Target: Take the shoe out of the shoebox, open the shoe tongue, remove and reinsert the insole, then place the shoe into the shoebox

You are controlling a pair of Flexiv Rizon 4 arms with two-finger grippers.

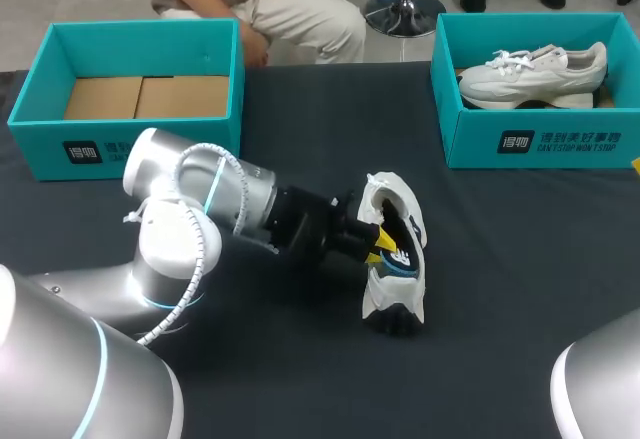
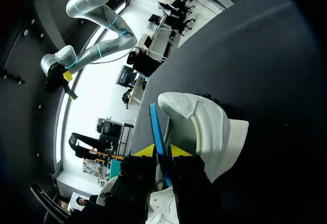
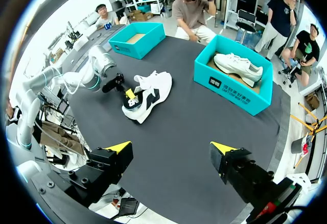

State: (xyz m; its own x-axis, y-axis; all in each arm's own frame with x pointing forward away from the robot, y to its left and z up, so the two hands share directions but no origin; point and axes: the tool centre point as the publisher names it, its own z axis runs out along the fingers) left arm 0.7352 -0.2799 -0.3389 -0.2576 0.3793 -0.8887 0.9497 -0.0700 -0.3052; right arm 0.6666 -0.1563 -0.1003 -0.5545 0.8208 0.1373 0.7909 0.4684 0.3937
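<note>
The white shoe (image 1: 393,254) stands on its sole near the middle of the dark tabletop (image 1: 500,309), well apart from the empty box (image 1: 40,69), its opening facing up. That hand pinches the thin blue insole (image 2: 157,132) edge-on between its yellow tips. The insole is either coming out or going back in; I cannot tell which. Either way, travel along the shoe's length, keep the insole from folding, and watch that the unheld shoe does not slide. The right hand (image 3: 170,148) hangs spread wide, well away; it could steady the heel.
</note>
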